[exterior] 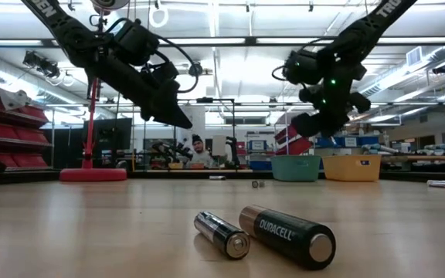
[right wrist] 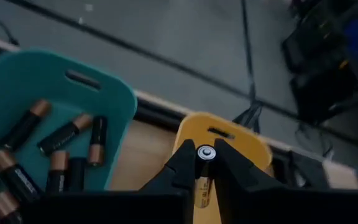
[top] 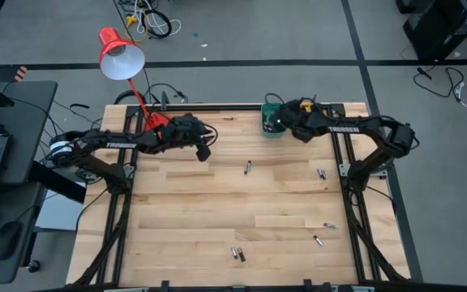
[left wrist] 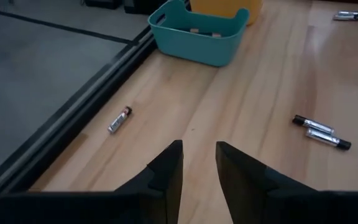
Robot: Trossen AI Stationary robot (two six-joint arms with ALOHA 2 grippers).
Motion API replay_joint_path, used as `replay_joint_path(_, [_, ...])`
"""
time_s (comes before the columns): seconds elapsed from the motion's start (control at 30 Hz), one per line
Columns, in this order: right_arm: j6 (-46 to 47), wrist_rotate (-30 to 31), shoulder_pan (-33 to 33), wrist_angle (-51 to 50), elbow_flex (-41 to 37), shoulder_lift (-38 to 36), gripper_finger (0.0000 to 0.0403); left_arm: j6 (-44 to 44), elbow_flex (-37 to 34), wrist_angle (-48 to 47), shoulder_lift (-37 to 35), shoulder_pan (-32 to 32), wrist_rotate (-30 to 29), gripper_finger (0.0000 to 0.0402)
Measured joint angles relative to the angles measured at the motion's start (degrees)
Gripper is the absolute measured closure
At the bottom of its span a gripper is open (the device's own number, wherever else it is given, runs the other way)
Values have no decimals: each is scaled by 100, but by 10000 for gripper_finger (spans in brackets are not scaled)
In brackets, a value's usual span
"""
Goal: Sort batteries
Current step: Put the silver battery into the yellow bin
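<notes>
Two batteries [exterior: 265, 234] lie closest to the low camera, side by side on the wooden surface [top: 217, 211]. The fatter one has a black body lettered DURACELL; the slimmer one beside it is dark with a pale metal end.

Up at the far edge, the right claw [right wrist: 205, 163] is clamped on a single battery [right wrist: 204, 155], whose round silvery end faces its wrist camera between the two dark fingers. Directly beneath this claw sits a yellow bin [right wrist: 229, 138]. Just beside it stands a teal bin [right wrist: 48, 81] holding a heap of batteries [right wrist: 55, 146] with black bodies and coppery ends, lying at all angles.

The left claw [left wrist: 199, 163] hangs above the surface with a narrow gap between its fingers and nothing in it. Ahead of it, off to one side near the surface's dark edge rail, lies a small silvery cell [left wrist: 119, 119] with a red band. Off to the other side, a pair of thin dark cells [left wrist: 321, 131] lie nearly touching. Farther ahead stands the teal bin [left wrist: 197, 31].

From above, other cells are scattered well apart from both claws: two near the middle [top: 247, 168], two by the right arm's base [top: 320, 173], two toward the near right corner [top: 323, 232].
</notes>
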Motion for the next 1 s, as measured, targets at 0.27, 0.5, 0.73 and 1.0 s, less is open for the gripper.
replay_joint_path(0.27, [226, -252, -531, -36, -289, 7, 331, 175, 0, -1, 2, 199, 211, 289])
replay_joint_path(0.5, [386, -425, -470, -444, -334, -49, 261, 308, -2, 79, 2, 374, 214, 289])
replay_joint_path(0.73, [1753, -1079, 409, -2511, -333, -722, 233, 326, -2, -21, 2, 545, 214, 289])
replay_joint_path(1.0, [2982, -3203, 1332, -4321, -474, -1100, 240, 334, -4, 265, 7, 745, 1019, 289])
